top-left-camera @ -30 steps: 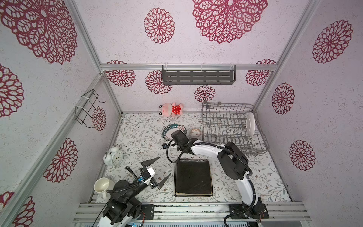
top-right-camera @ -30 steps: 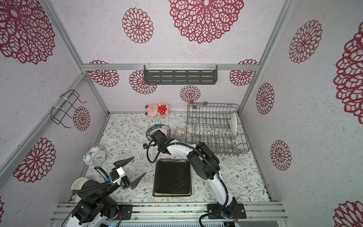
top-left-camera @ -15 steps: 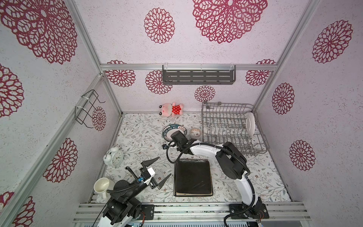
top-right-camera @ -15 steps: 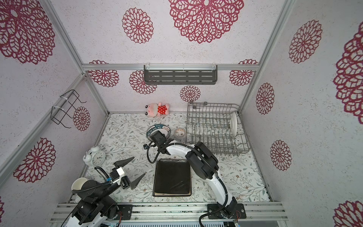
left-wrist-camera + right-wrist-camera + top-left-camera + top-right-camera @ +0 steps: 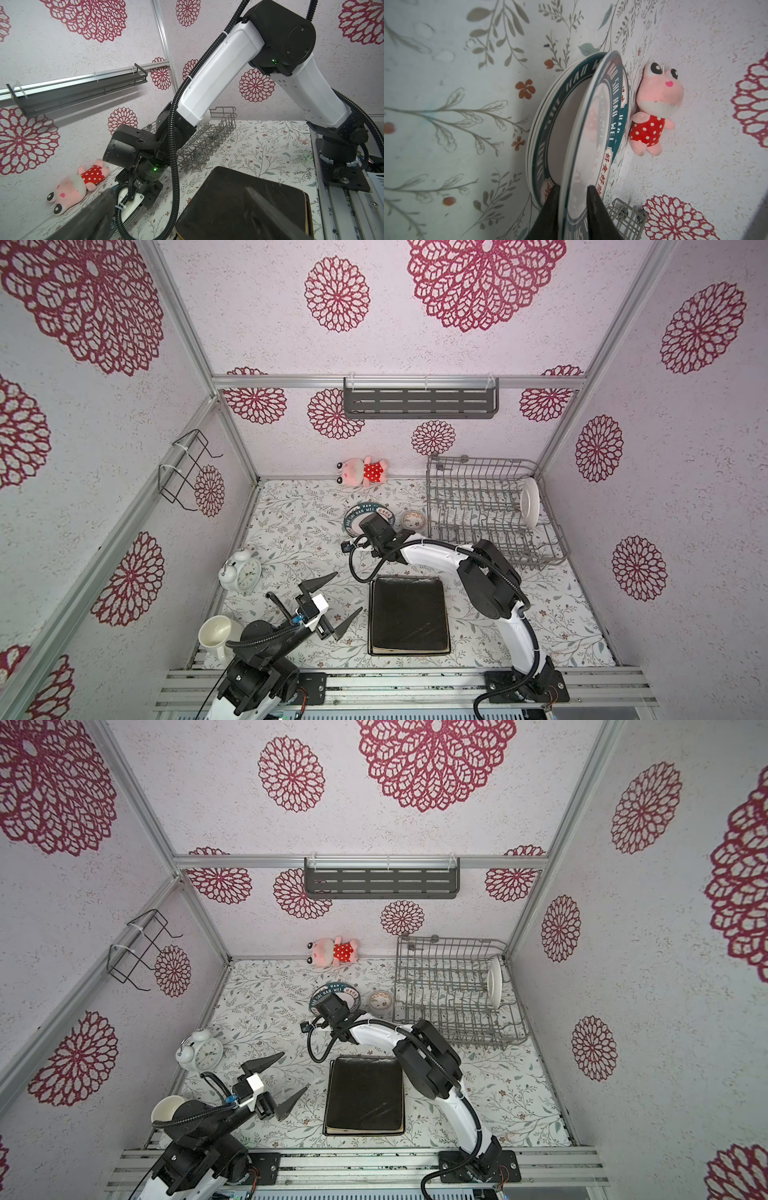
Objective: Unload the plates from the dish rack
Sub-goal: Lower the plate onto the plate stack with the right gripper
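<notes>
One white plate (image 5: 530, 508) upright in grey dish rack (image 5: 469, 506); black squares (image 5: 409, 614), printed rounds (image 5: 352, 516) outside

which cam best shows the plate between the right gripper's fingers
Right wrist view: the tilted round plate is close up, teal lettered rim clear, right gripper straddling its edge. Both top views show a slice of rim behind the wrist. The left wrist view mostly hides it behind that arm.

Surface: white tabletop printed with leafy sprigs (image 5: 299, 531)
Far right: grey wire dish rack (image 5: 478, 460)
Far middle: pink plush toy (image 5: 362, 471), round teal-rimmed plates (image 5: 356, 512), small patterned bowl (image 5: 413, 520)
Near middle: stacked black square plates (image 5: 409, 616)
Left edge: white alarm clock (image 5: 243, 574), cream mug (image 5: 216, 635)
</notes>
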Robot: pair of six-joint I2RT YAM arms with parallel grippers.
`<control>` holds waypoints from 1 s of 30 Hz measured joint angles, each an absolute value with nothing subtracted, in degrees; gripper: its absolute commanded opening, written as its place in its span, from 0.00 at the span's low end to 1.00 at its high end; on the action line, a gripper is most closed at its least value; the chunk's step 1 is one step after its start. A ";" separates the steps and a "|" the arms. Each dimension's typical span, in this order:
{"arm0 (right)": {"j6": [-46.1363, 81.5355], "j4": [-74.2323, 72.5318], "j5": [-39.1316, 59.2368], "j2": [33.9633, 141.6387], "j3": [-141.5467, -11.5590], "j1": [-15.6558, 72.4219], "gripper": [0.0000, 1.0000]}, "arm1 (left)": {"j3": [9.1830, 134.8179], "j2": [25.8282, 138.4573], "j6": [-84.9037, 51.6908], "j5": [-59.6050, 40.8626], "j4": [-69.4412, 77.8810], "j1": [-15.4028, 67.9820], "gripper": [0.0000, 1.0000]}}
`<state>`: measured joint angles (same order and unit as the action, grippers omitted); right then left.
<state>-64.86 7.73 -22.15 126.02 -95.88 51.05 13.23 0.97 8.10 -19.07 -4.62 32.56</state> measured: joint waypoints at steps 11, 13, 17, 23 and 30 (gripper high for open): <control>-62.85 11.62 -20.71 126.76 -98.80 50.83 0.31 | 13.23 0.97 8.10 -19.73 -4.64 32.56 0.97; -62.74 11.99 -20.71 127.09 -98.89 50.76 0.32 | 13.23 0.97 8.10 -19.88 -4.64 32.56 0.97; -62.19 13.45 -20.34 127.79 -99.33 50.52 0.33 | 13.23 0.97 8.10 -19.92 -4.67 32.56 0.97; -61.34 13.85 -19.44 128.03 -99.55 50.09 0.35 | 13.23 0.97 8.10 -19.97 -4.67 32.56 0.97; -60.64 14.57 -18.65 128.33 -100.40 49.56 0.37 | 13.23 0.97 8.08 -19.94 -4.67 32.45 0.97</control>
